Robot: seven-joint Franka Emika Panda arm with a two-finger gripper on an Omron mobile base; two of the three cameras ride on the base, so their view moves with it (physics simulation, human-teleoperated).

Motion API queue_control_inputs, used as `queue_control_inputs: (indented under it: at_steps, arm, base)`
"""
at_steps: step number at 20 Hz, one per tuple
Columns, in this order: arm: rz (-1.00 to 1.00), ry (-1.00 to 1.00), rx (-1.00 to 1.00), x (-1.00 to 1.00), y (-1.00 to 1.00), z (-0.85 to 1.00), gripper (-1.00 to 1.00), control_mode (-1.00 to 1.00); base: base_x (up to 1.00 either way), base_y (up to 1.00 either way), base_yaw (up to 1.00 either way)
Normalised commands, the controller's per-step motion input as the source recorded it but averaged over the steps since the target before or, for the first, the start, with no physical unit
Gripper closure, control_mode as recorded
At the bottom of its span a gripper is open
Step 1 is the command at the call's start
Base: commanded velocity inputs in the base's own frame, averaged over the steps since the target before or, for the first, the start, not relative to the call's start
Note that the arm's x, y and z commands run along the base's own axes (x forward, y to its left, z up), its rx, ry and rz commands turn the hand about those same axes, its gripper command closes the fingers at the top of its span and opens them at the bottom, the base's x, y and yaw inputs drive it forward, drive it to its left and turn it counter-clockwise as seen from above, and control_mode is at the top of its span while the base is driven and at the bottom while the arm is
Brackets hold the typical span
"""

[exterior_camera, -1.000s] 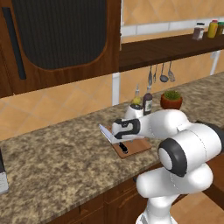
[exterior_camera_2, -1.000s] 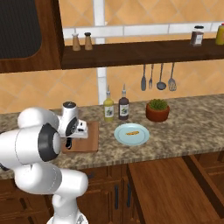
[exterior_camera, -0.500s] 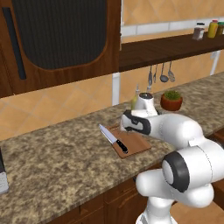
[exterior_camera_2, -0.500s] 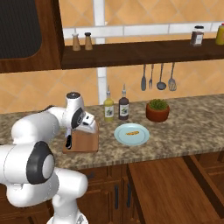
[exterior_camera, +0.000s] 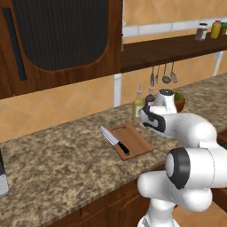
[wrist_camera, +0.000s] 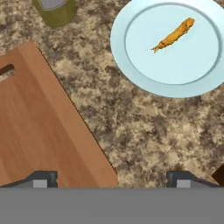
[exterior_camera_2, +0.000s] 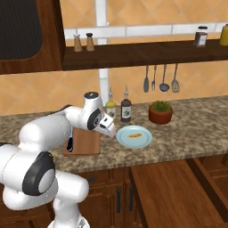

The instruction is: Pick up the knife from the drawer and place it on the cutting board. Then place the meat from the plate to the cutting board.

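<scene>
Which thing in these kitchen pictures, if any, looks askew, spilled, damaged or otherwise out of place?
Nothing is spilled or damaged. The one oddity is the knife: it lies slantwise at the far-left edge of the cutting board, its blade tip overhanging onto the counter. The meat lies neatly on the plate.

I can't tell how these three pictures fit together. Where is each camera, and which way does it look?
Left base view: behind the arm's left, facing the counter; knife on board; arm at lower right.
Right base view: behind its right; plate, board; arm at lower left.
Hand view: on the hand, looking down; open claw, meat on plate.
Both base views share the board.
</scene>
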Motion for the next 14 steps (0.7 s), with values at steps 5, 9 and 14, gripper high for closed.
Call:
queue_control_inputs:
  at_steps: [5, 9, 14]
  arm:
    - [-0.05, 0.00, 0.08, 0.06, -0.80, 0.06, -1.00, -1.00]
    - [-0.08, 0.01, 0.09, 0.32, -0.74, 0.00, -1.00, -1.00]
    - [-0.14, 0.04, 0.03, 0.63, -0.52, -0.13, -1.00, -1.00]
  base:
    - [0.00, 0.00, 0.00]
    - [0.00, 0.00, 0.00]
    - [0.00, 0.00, 0.00]
